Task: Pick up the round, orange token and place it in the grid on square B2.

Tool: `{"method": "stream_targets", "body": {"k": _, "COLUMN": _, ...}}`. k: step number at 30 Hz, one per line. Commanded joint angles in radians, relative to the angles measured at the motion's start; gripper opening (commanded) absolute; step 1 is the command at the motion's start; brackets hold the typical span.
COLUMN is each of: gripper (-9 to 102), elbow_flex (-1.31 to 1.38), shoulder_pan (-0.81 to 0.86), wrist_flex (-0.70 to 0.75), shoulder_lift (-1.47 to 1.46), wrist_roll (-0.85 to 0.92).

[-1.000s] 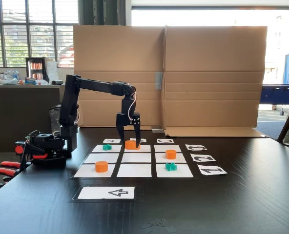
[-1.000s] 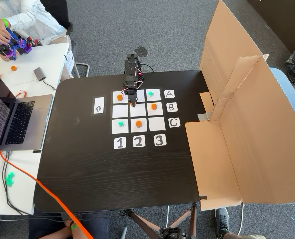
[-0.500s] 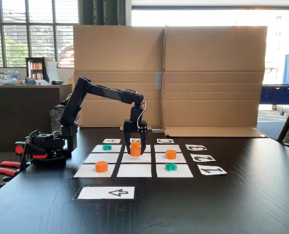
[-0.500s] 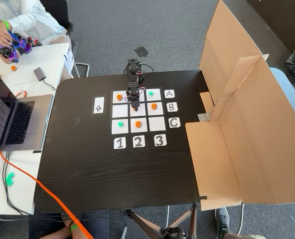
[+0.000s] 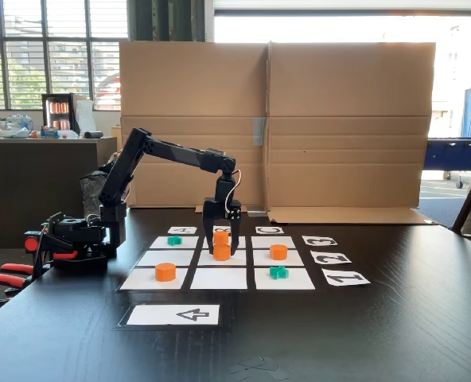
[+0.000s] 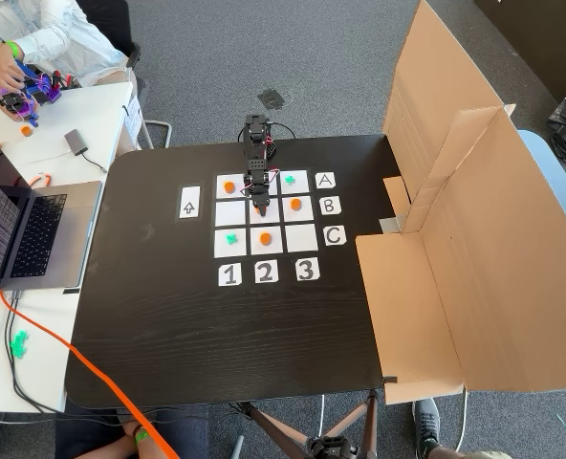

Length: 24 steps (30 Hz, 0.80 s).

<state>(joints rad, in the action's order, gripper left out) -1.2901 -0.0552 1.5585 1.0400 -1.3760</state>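
Gripping the orange token (image 5: 221,252), the gripper (image 5: 221,251) had its fingers closed on it over the grid's (image 5: 164,285) centre square (image 5: 221,259). Four orange tokens showed, short bright round pucks, and two teal crosses (image 5: 278,272) on the nine-square grid.

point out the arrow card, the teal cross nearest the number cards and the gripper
arrow card (image 5: 173,314), a fixed view, its white face beside the arrow
teal cross (image 5: 278,272), a fixed view, its centre
gripper (image 5: 222,245), a fixed view, midway between the fingertips
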Motion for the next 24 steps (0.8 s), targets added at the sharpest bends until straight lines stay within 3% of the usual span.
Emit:
{"method": "stream_targets", "body": {"k": 1, "gripper": 46, "elbow_flex": -0.020, "shoulder_pan": 0.000, "wrist_flex": -0.003, "shoulder_lift": 0.038, "wrist_roll": -0.005}}
{"method": "stream_targets", "body": {"k": 9, "gripper": 50, "elbow_flex": -0.207, "shoulder_pan": -0.008, "wrist_flex": -0.057, "shoulder_lift": 0.225, "wrist_roll": 0.014}}
{"method": "stream_targets", "body": {"k": 15, "gripper": 48, "elbow_flex": -0.426, "shoulder_pan": 0.034, "wrist_flex": -0.152, "shoulder_lift": 0.545, "wrist_roll": 0.005}}
{"method": "stream_targets", "body": {"k": 18, "gripper": 38, "elbow_flex": -0.538, "shoulder_pan": 0.078, "wrist_flex": -0.193, "shoulder_lift": 0.770, "wrist_roll": 0.003}}
{"method": "stream_targets", "body": {"k": 22, "gripper": 0, "elbow_flex": -0.641, "shoulder_pan": 0.195, "wrist_flex": -0.255, "shoulder_lift": 1.075, "wrist_roll": 0.008}}
{"method": "stream_targets", "body": {"k": 24, "gripper": 0, "elbow_flex": -0.675, "shoulder_pan": 0.307, "wrist_flex": -0.296, "shoulder_lift": 1.213, "wrist_roll": 0.005}}
